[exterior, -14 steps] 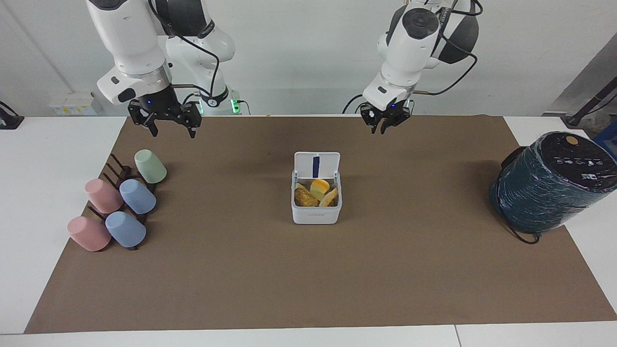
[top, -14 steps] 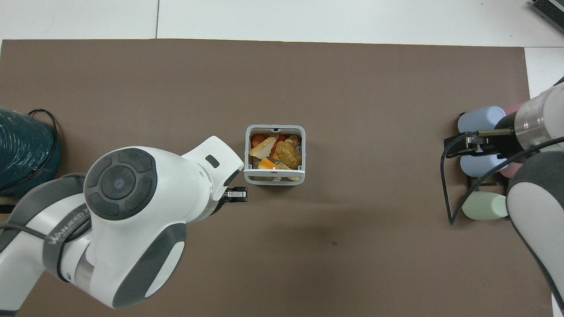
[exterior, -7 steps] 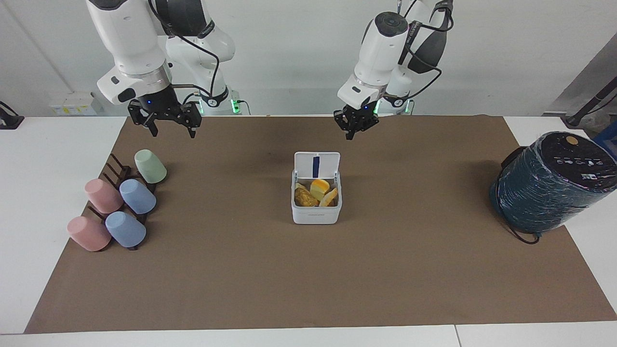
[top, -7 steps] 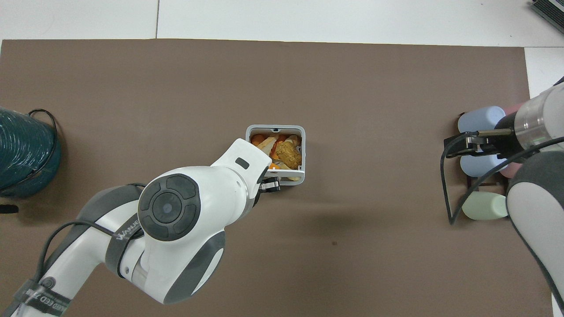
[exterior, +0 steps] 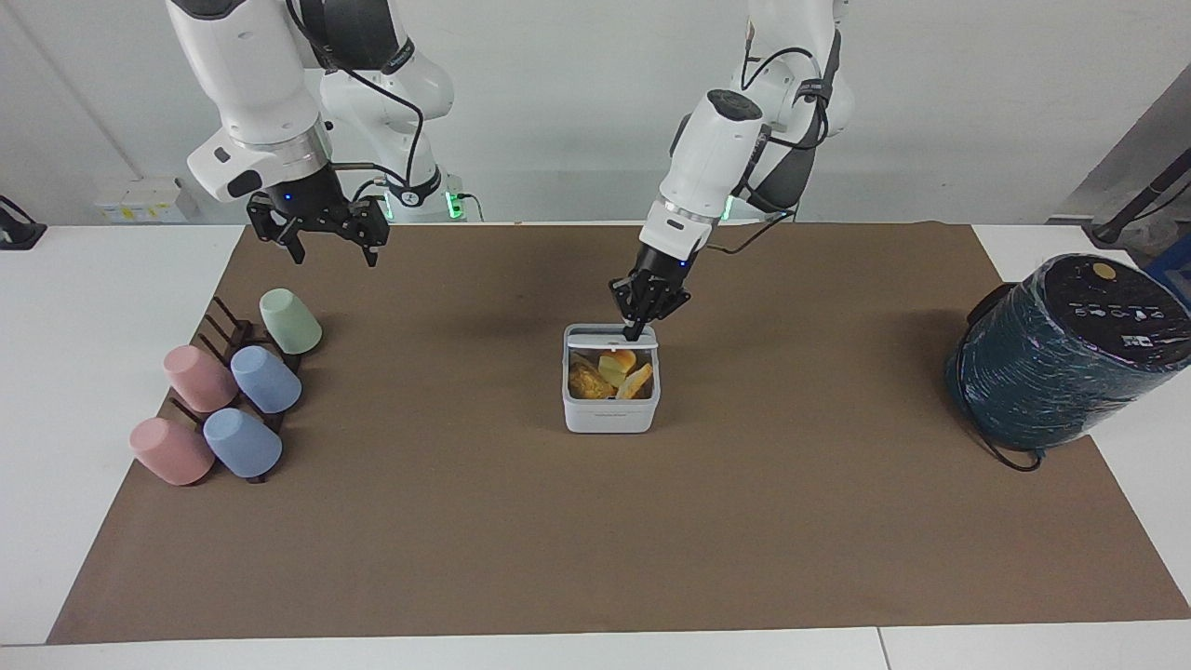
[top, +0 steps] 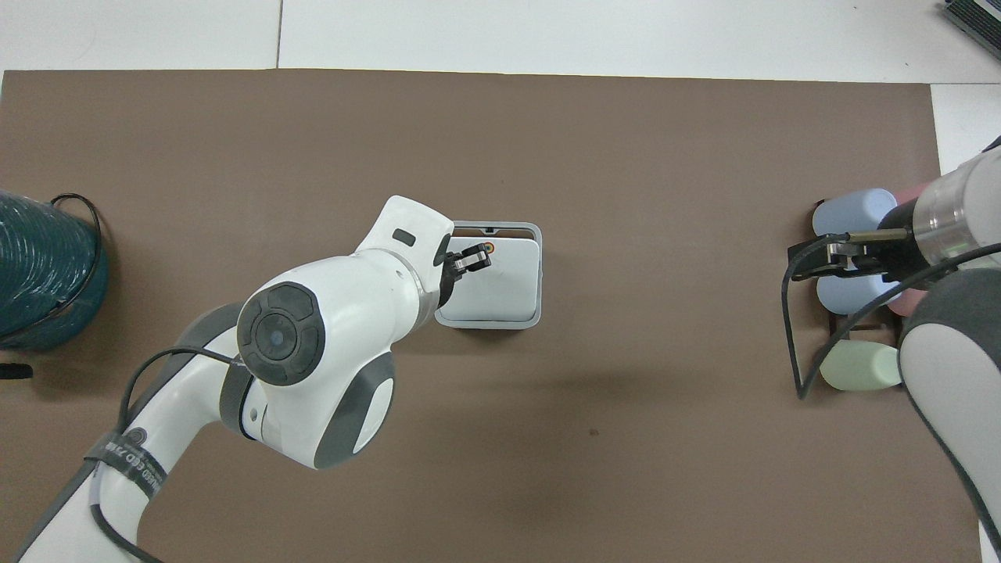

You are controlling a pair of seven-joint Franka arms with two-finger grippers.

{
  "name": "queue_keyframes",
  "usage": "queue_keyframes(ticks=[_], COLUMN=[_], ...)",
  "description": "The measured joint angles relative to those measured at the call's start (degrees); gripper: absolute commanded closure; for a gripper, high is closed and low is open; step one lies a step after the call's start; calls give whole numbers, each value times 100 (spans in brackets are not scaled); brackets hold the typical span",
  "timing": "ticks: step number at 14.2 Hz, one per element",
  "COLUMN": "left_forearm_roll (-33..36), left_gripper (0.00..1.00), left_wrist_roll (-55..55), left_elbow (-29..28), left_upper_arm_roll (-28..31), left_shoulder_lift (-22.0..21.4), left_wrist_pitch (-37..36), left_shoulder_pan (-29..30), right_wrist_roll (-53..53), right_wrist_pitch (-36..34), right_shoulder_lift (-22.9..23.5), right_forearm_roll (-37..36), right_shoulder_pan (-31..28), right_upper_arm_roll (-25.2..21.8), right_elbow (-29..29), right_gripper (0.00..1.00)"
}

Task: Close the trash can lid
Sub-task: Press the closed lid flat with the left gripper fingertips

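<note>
The white trash can (exterior: 611, 409) stands mid-table on the brown mat, with food scraps showing inside in the facing view. Its lid (exterior: 611, 336) is tipped down partway over the opening. In the overhead view the lid (top: 500, 281) covers most of the can (top: 489, 320), its orange-brown dot up. My left gripper (exterior: 638, 325) is shut and its tips press on the lid's outer face near the dot; it also shows in the overhead view (top: 472, 260). My right gripper (exterior: 321, 240) waits open in the air near the cup rack.
A large dark teal cylinder (exterior: 1061, 358) with a black cable stands at the left arm's end of the table. A dark rack with several pastel cups (exterior: 233, 400) lies at the right arm's end. The brown mat (exterior: 595, 540) covers most of the table.
My left gripper came down from the air onto the lid. The lid swung from upright to partway down over the can. The right arm has not moved.
</note>
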Motion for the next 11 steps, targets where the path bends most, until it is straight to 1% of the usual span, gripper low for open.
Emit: queue_keyframes(ticks=[4,7,11], left_forearm_roll=[-44,-46,-47], left_gripper=[92,92,92], left_wrist_roll=[0,0,-1], left_elbow=[2,33,57], left_upper_arm_roll=[-2,-23,-29], left_shoulder_lift=[257,534,602], left_wrist_pitch=[325,578,637], left_shoulder_pan=[40,31,28], right_wrist_roll=[0,0,0], right_wrist_pitch=[0,0,0], right_shoulder_lift=[0,0,0], right_forearm_roll=[0,0,0], right_shoulder_pan=[0,0,0], right_upper_arm_roll=[0,0,0], right_elbow=[0,0,0], right_gripper=[0,0,0])
